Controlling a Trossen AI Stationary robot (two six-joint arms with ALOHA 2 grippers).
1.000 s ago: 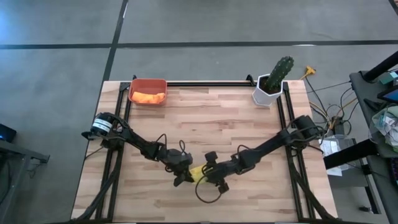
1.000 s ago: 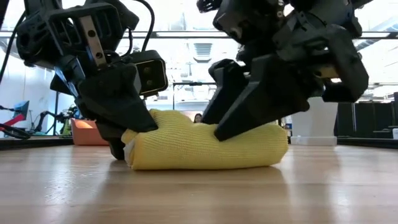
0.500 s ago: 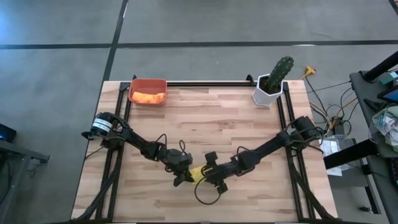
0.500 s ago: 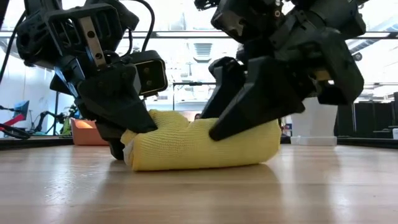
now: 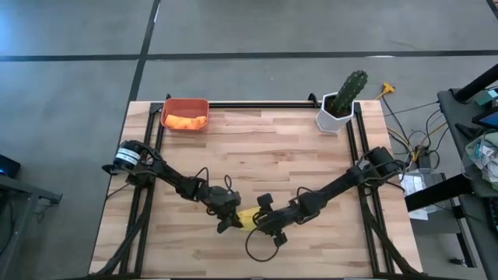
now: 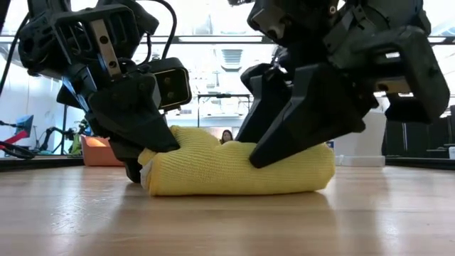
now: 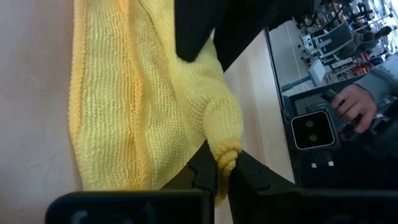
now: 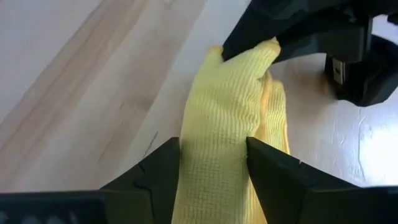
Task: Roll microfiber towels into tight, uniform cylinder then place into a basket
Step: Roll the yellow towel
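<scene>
The yellow towel (image 5: pixel 247 218) lies rolled into a short thick roll (image 6: pixel 227 174) on the wooden table, near its front edge. My left gripper (image 5: pixel 231 220) is shut on the roll's left end. My right gripper (image 5: pixel 263 223) comes down on the roll's right half, with a finger on either side of it. At the far left corner stands the red-orange basket (image 5: pixel 176 104), and the orange towel (image 5: pixel 187 121) lies inside it. My left gripper pinches a bunched tip of cloth (image 7: pixel 224 155) at the roll's left end between its two fingers. It comes slanting down from the table's left. The roll rests on the table. My right gripper is closing on the roll's body (image 8: pixel 214 163) but does not yet hold it; its two fingers (image 8: pixel 163 171) are on either side of the roll. It slants down from the table's right. The roll lies level on the table below the fingers.
A white pot with a green cactus (image 5: pixel 340 105) stands at the far right corner. Black rails run along the table's left, right and far sides. Bare wood lies between the roll and the basket. Beyond the table, the left wrist view shows a person's hand (image 7: pixel 354 102).
My right gripper has shifted slightly along the roll, and the roll's right end has moved a little back and forth with it. The left gripper and the roll's left end have kept still.
</scene>
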